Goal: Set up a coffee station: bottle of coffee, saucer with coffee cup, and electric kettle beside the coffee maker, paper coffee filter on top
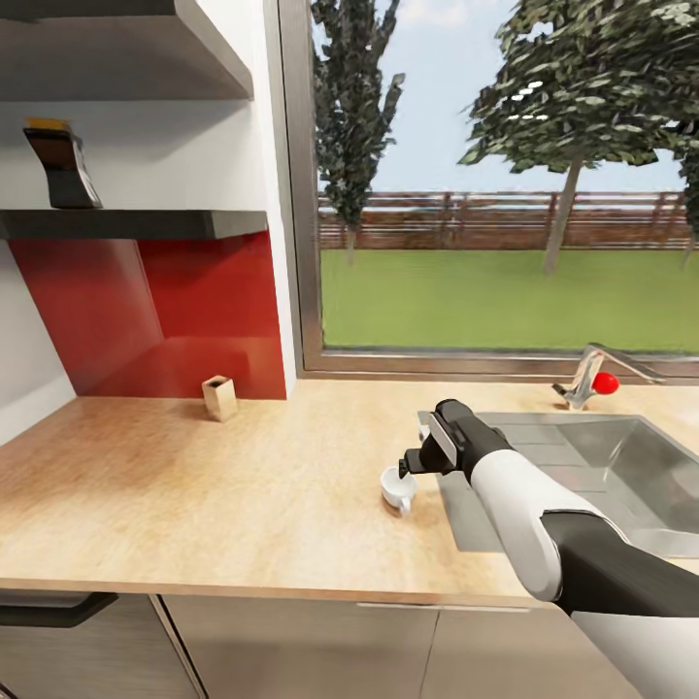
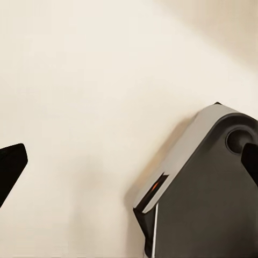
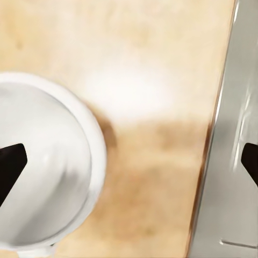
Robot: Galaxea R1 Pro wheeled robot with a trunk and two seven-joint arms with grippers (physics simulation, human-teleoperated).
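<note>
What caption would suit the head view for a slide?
Right gripper hovering open over the coffee cup on the kitchen countertop, beside the steel sink.

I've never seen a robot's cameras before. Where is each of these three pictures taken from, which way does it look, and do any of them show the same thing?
Head view: from the robot's head, looking forward and down over the kitchen countertop and steel sink; its right arm reaches to the coffee cup.
Left wrist view: by the left end effector, facing a pale surface and a grey robot part; dark fingertips at the edges.
Right wrist view: by the right end effector, looking straight down.
Shared: the cup and countertop appear in head and right wrist views.
</note>
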